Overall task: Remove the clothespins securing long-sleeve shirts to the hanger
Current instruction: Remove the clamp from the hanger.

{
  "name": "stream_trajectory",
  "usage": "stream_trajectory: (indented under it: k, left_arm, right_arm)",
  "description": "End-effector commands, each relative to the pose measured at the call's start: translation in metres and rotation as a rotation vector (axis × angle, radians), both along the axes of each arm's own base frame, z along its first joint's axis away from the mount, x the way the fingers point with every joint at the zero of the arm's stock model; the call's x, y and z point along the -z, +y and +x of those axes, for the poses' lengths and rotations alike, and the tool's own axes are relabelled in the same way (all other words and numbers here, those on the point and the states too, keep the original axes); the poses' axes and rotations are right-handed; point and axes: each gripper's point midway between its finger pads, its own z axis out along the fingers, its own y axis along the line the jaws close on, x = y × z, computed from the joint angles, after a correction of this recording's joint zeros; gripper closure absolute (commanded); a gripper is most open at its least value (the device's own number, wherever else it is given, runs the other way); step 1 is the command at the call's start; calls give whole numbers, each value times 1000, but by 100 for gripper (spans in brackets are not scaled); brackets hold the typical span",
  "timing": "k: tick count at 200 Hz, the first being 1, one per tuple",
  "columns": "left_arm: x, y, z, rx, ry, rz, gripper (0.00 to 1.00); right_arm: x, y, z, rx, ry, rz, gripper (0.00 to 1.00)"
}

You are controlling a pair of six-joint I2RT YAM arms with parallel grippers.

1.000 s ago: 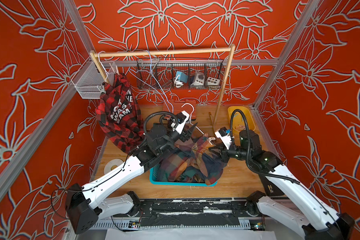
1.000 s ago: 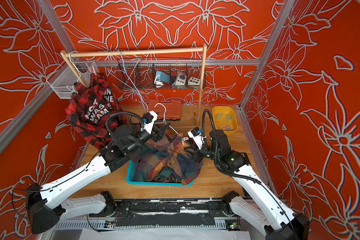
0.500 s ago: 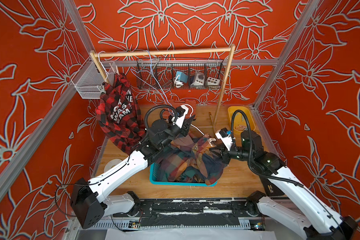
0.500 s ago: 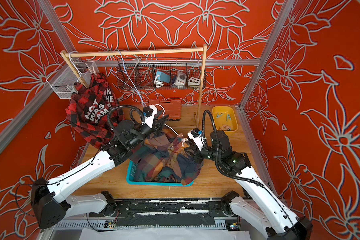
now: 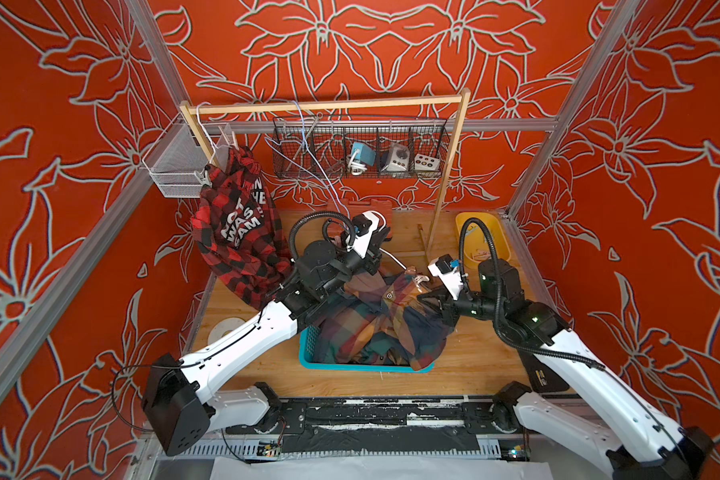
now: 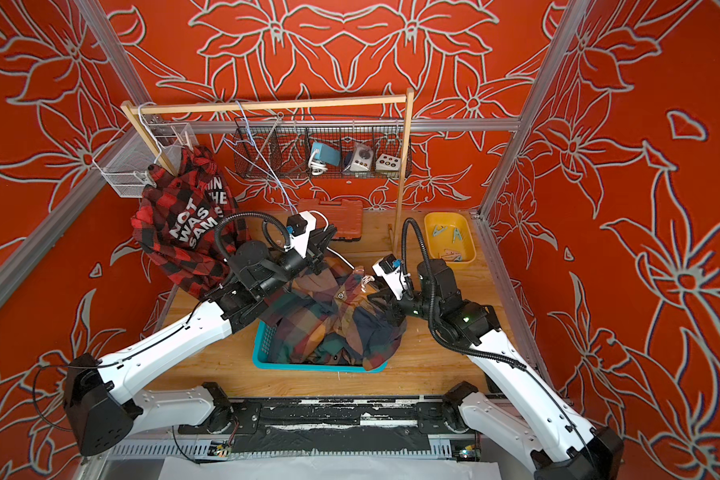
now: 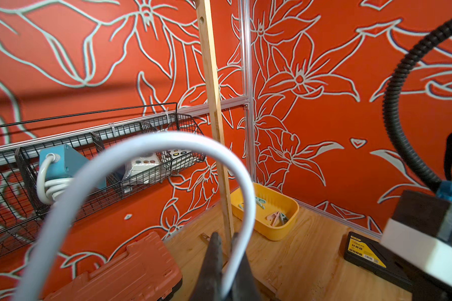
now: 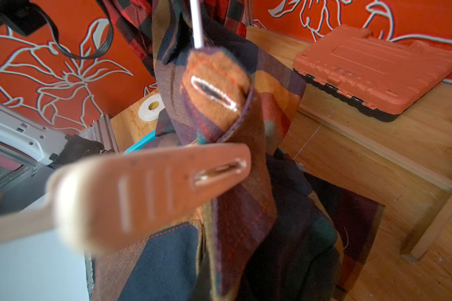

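Red floral walls (image 7: 89, 52), L wrist cam: L end effector (image 7: 226, 250) clamps hanger (image 7: 167, 138), R cam: pink clothespin (image 8: 152, 192), R end effector (image 5: 427, 296) unclear

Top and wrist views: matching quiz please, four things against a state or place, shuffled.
Things:
1. red shirt
2. left gripper
3. pink clothespin
4. yellow tray

States or places:
A. clipped on dark shirt
B. hanging from rack
C. shut on hanger
D. holds loose clothespins

Pairs: 1-B, 2-C, 3-A, 4-D
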Motion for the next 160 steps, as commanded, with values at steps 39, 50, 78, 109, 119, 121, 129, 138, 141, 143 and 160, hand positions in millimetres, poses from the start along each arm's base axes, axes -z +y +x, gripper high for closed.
stream_trajectory:
  k: [39, 50, 78, 109, 119, 121, 129, 138, 141, 143, 160]
  left_arm:
    - [15, 15, -4, -17, -12, 33, 100]
    - [17, 18, -5, -18, -6, 29, 100]
    - [17, 20, -7, -16, 1, 25, 100]
    - [13, 20, -4, -19, 3, 24, 100]
    - [13, 20, -3, -21, 4, 25, 100]
    - [13, 20, -3, -20, 4, 25, 100]
    - [13, 20, -3, -22, 5, 24, 100]
    - [14, 21, -2, -23, 7, 24, 100]
    - [14, 21, -2, -22, 9, 22, 100]
    - [13, 21, -2, -23, 7, 22, 100]
    - [13, 21, -2, -21, 11, 19, 100]
  right_arm:
    - [-38, -7, -2, 22, -152, 37, 49]
    - [-43, -7, -3, 18, -177, 49, 47]
    - [-50, -4, -8, -21, -232, 82, 44]
    - [-55, -2, -13, -41, -317, 107, 42]
    - [-56, -4, -12, -19, -352, 103, 42]
    - [-56, -4, -11, -16, -355, 102, 42]
    - [-57, -4, -12, -15, -371, 98, 41]
    - [-57, -4, -12, -23, -381, 93, 40]
    - [-58, -3, -13, -26, -385, 94, 40]
    - [-57, -3, -13, -27, -387, 94, 40]
    - [-57, 0, -13, -37, -397, 86, 39]
